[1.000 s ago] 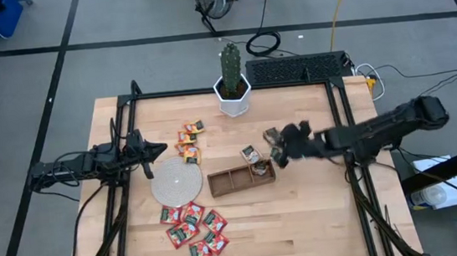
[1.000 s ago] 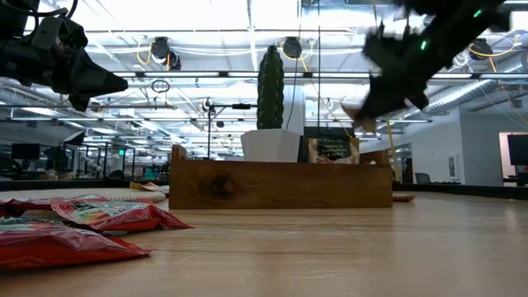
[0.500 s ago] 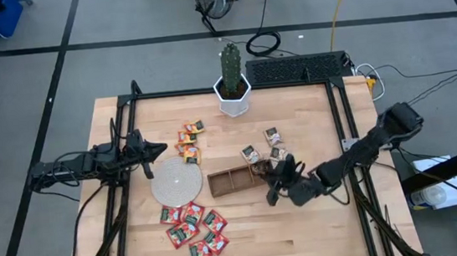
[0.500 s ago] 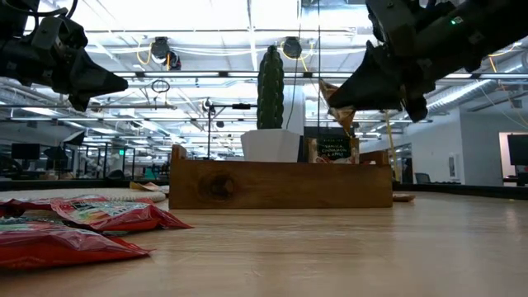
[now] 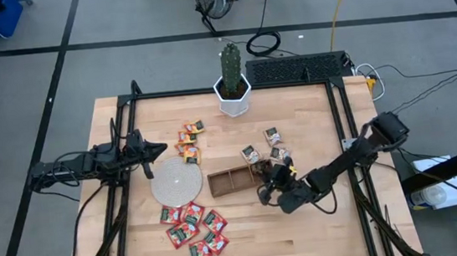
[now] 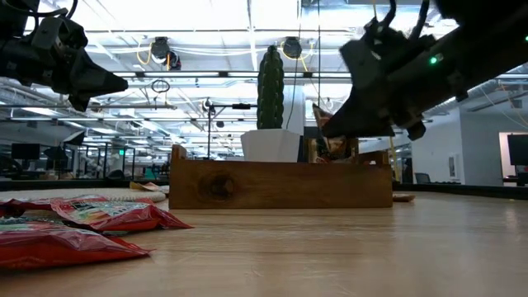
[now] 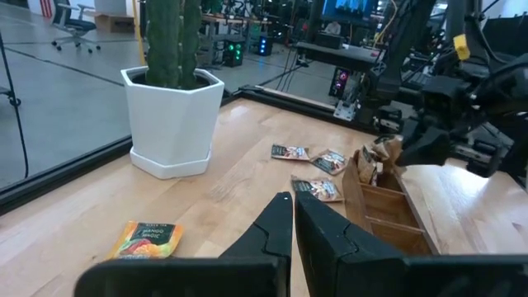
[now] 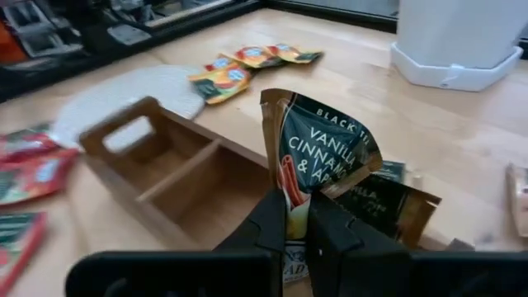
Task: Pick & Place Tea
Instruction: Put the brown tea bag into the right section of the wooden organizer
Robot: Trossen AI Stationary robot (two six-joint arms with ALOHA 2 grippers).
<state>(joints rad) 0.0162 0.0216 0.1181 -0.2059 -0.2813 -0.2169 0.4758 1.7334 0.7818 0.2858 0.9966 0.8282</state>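
Note:
My right gripper (image 5: 269,180) (image 8: 307,216) is shut on a whitish tea sachet with dark print (image 8: 318,153) at the right end of the long brown tray (image 5: 235,180). A like sachet (image 8: 388,202) stands in the tray's right compartment. Three more whitish sachets (image 5: 273,136) lie flat beyond the tray. Orange-yellow sachets (image 5: 189,142) lie far of the round pale disc (image 5: 175,180), and red ones (image 5: 194,228) lie near the front edge. My left gripper (image 5: 160,147) (image 7: 291,202) waits shut at the table's left. My right gripper pinches the sachet between its two fingers near one edge (image 8: 299,194); the rest sticks out past the fingertips (image 8: 280,216), crumpled. The fingers come slanting slightly down from the table's near right. The sachet (image 6: 327,125) is level with the tray's rim, over the right compartment.
A cactus in a white pot (image 5: 232,90) stands at the table's far edge, behind the tray. A black frame rail (image 5: 344,125) runs along the table's right side beside my right arm. Bare wood lies near of the tray.
My right gripper, shut on the sachet throughout, has swung from beyond the tray's right end toward the near edge and down, turning toward the tray. The sachet has come down from well above the tray to its rim. Two flat sachets beyond the tray have come into view.

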